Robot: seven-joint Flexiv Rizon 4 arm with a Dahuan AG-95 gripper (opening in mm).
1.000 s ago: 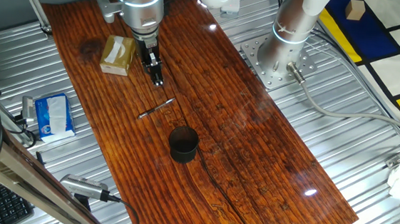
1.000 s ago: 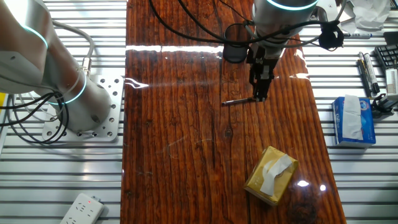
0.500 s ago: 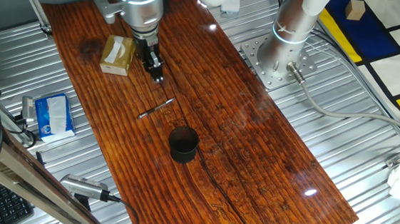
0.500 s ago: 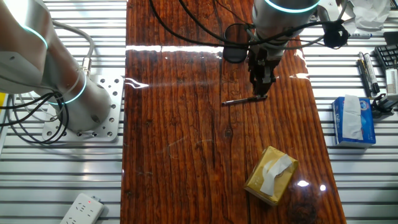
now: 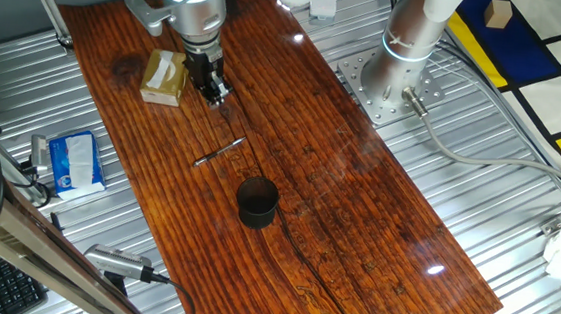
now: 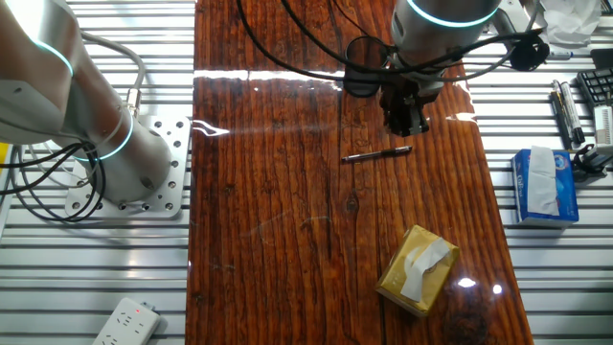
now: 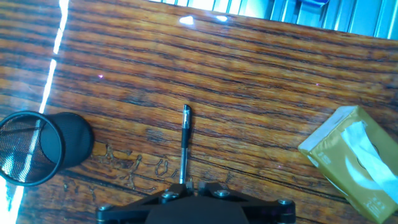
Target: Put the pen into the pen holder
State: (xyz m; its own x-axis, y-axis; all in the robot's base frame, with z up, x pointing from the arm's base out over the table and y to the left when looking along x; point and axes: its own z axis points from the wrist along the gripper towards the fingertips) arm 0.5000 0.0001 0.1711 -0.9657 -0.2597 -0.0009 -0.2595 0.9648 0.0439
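The pen (image 5: 220, 152) lies flat on the wooden table, a thin dark and silvery stick; it also shows in the other fixed view (image 6: 377, 153) and in the hand view (image 7: 185, 143). The pen holder (image 5: 257, 201), a short black cup, stands upright a little nearer the table's front; it shows partly behind the arm in the other fixed view (image 6: 361, 69) and at the left of the hand view (image 7: 37, 149). My gripper (image 5: 217, 96) hangs above the table just past one end of the pen (image 6: 407, 126), with its jaws close together and holding nothing (image 7: 188, 184).
A tan tissue box (image 5: 163, 76) stands beside the gripper (image 6: 416, 270) (image 7: 354, 158). A blue tissue pack (image 5: 75, 161) and a silver tool with a cable (image 5: 117, 262) lie off the table's edge. The arm's base plate (image 5: 392, 81) is at the far side.
My gripper has turned a little and closed its jaws, staying over the same spot. The pen and the cup have not moved.
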